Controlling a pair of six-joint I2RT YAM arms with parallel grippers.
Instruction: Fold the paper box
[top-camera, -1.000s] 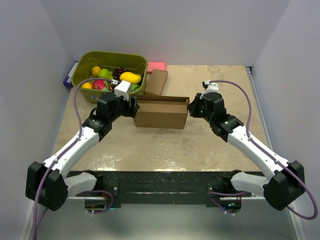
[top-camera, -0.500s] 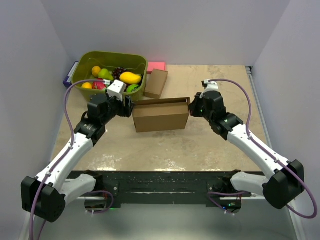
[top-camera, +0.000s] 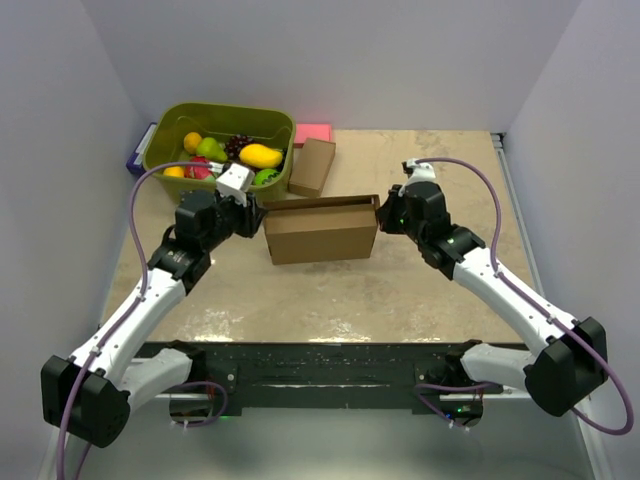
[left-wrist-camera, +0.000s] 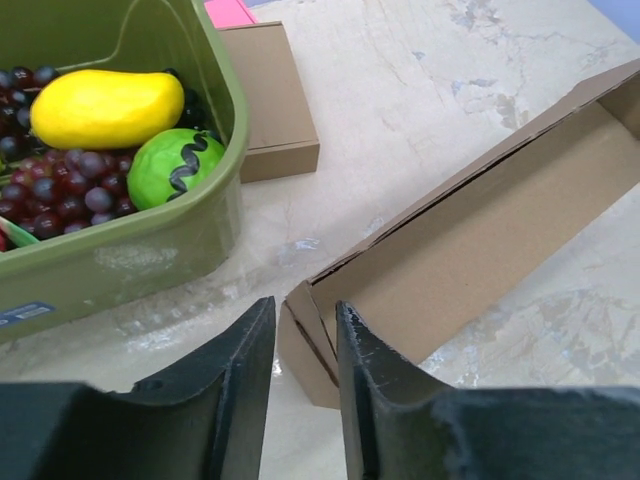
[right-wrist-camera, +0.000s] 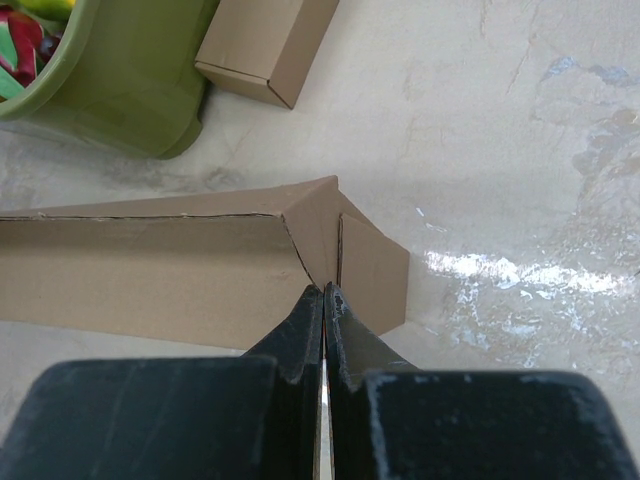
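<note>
While the paper box (top-camera: 320, 235) stood near the middle of the top view on the beige surface (top-camera: 330, 290), its open side facing up and its long front wall toward the arms, one tool sat at each of its ends. The left tool (top-camera: 252, 213) hung just beside the end toward the left of the frame. In the left wrist view its fingers (left-wrist-camera: 250, 345) stood apart with a narrow gap between them, and nothing was clamped there. The corner of the box (left-wrist-camera: 480, 240) showed through that gap, though whether a finger touched it could not be told. The right tool (top-camera: 383, 212) met the opposite end, and in the right wrist view it (right-wrist-camera: 322, 292) was pressed shut, its tips pinching the upper edge of the folded end wall of the box (right-wrist-camera: 150, 270). Toward the upper left of the top view a green bin (top-camera: 170, 125) held a yellow fruit (top-camera: 260, 155) and dark grapes (left-wrist-camera: 60, 190). A much smaller cardboard box (top-camera: 313, 165) lay just beside the bin, between it and the paper box, with a pink block (top-camera: 313, 132) beyond it.
</note>
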